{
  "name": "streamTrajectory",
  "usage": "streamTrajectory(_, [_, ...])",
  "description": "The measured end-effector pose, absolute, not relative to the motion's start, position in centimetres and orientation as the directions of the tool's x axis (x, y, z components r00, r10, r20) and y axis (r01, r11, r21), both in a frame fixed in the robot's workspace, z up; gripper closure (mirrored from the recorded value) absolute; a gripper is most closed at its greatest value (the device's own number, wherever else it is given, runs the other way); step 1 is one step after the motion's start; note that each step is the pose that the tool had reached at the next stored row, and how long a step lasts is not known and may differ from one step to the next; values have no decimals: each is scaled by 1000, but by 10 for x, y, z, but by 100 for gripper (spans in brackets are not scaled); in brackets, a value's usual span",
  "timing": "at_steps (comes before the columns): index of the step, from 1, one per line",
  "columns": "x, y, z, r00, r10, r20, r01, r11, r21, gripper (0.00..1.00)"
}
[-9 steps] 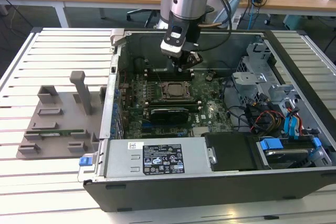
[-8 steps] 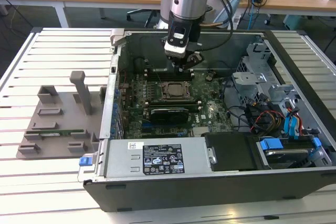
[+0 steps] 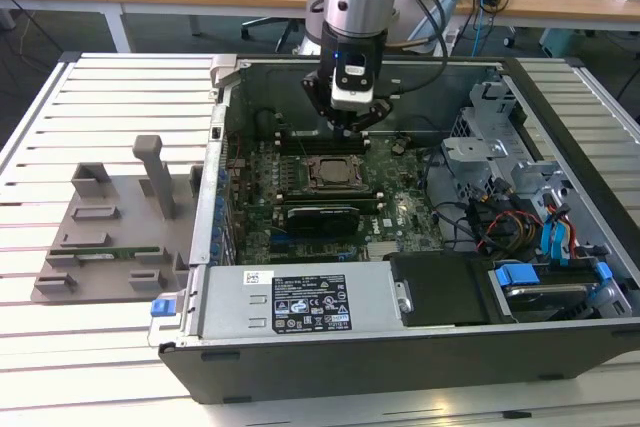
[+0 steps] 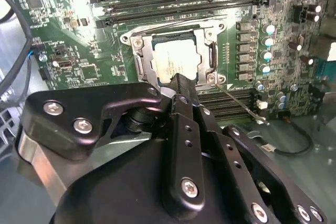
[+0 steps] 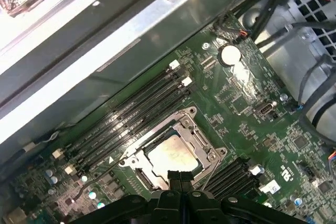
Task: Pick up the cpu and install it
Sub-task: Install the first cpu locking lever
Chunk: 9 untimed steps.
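The cpu lies flat in the metal socket frame on the green motherboard inside the open computer case. Its silvery top shows in both wrist views. My gripper hangs a little above the board, just behind the socket in the exterior view. In the first wrist view its two black fingertips sit pressed together, with the gripper shut and nothing between them. One finger overlaps the socket's edge in the second wrist view.
Case walls ring the motherboard. A power supply lies along the front, and drive bays with cables on the exterior view's right. Black memory slots run beside the socket. A grey fixture stands on the slatted table to the left.
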State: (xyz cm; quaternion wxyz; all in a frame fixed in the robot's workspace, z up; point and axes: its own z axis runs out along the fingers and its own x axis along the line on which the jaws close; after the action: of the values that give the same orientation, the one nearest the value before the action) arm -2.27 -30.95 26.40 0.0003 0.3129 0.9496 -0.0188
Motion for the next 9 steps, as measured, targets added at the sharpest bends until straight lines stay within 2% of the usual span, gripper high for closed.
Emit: streamTrajectory(9, [-23,-310,264,-873,487,-12,487,872,-35,89])
